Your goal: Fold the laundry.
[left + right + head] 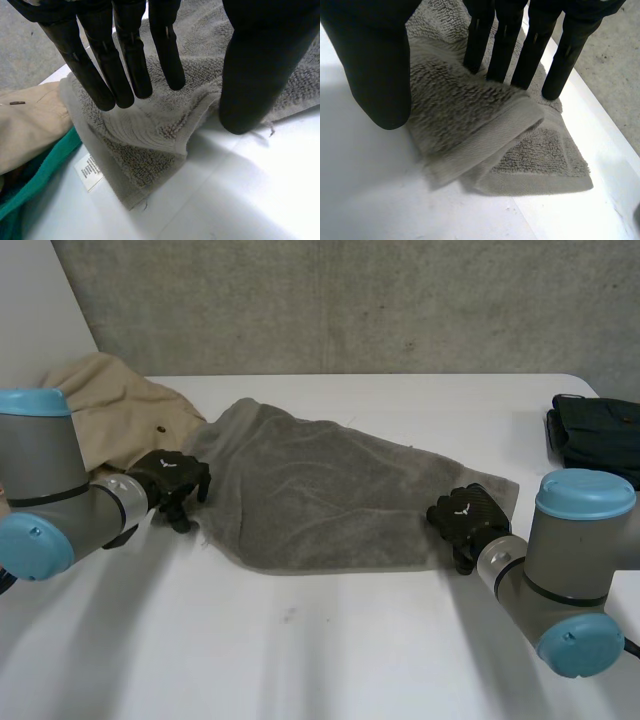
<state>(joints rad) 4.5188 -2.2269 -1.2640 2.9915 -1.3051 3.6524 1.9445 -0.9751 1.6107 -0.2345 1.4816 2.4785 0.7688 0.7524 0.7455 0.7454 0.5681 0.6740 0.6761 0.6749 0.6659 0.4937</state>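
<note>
White table [330,660], grey wall [350,300].

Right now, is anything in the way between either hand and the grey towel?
Nothing visible. The left hand is on the grey towel at its left corner, the right hand at its right corner; the beige garment lies beside it, not between.

Prob. robot lab, bare concrete wall [350,300], plain white table [330,660]
</note>
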